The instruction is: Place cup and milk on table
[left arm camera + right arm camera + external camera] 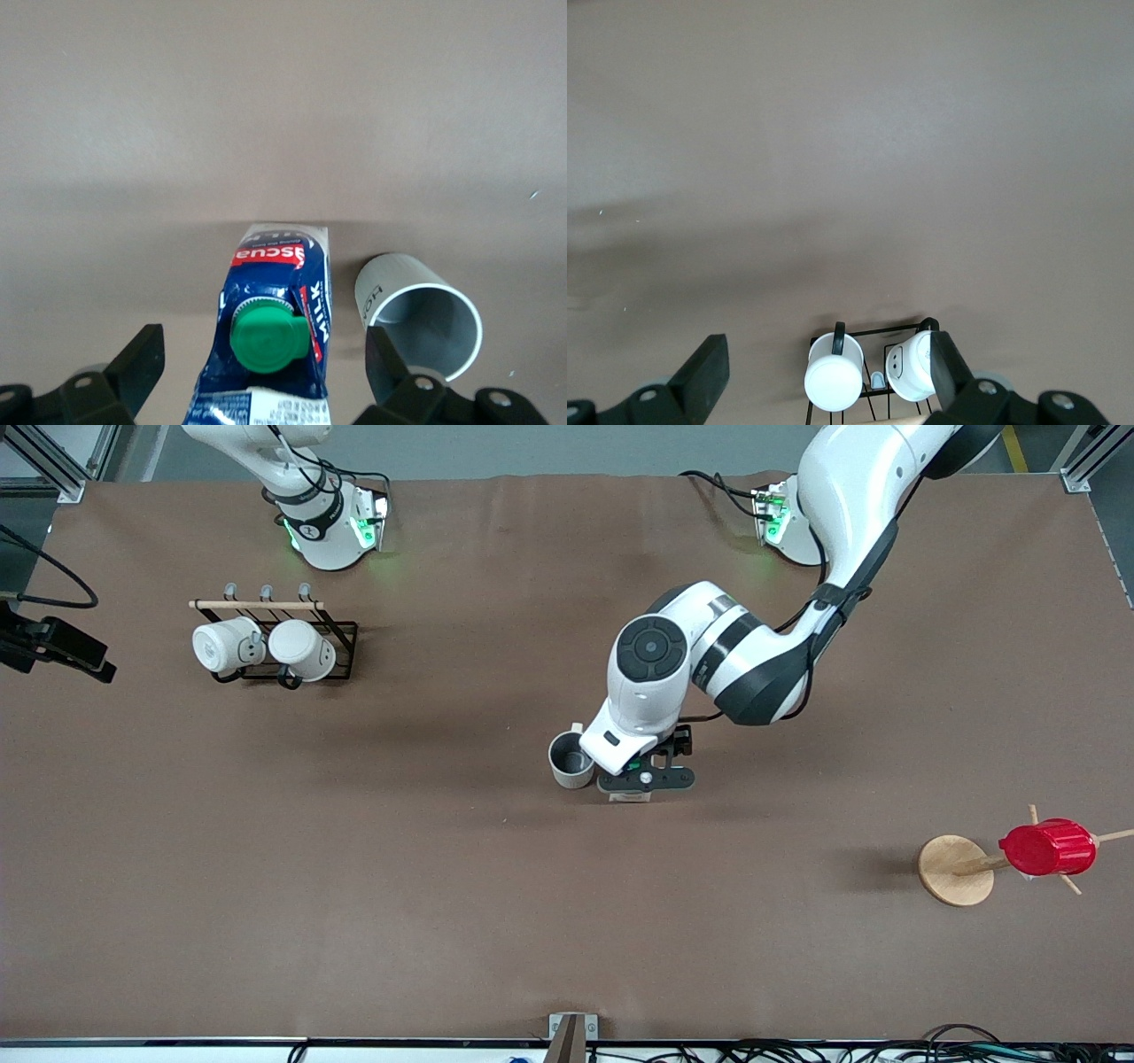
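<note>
Brown surface (354, 886), mid-area: milk (270, 332) stands upright, cup (570, 759) just beside it toward the right arm's end. Left end effector (264, 376) straddles the carton, fingers apart, not touching. Best move now looks like a straight vertical lift, avoiding cap and cup. Right end effector (824, 381) spread wide, waiting above the mug rack (873, 376).

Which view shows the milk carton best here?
The left wrist view: the milk carton stands upright between the open left gripper fingers, label and green cap plain, beside the cup. The front view shows only a sliver under that gripper. The right wrist view shows none of it.
</note>
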Action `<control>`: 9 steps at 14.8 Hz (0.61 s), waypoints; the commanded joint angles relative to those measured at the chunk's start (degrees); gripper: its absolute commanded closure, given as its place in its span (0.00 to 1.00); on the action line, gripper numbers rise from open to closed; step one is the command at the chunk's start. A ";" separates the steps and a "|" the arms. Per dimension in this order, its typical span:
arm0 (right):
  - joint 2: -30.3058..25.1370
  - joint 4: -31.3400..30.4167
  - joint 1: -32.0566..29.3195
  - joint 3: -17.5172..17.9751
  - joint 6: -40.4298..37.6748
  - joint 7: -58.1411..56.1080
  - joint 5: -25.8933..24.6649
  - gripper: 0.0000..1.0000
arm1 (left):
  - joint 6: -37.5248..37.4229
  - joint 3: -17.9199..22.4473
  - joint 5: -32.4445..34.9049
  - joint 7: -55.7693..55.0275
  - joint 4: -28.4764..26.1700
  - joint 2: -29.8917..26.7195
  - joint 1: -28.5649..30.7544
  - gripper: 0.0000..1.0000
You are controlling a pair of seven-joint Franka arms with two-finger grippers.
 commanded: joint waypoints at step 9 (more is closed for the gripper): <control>-0.86 -0.58 0.00 -0.23 -0.08 0.70 1.06 0.00 | -1.51 18.07 -15.41 15.01 -9.62 -21.80 1.05 0.00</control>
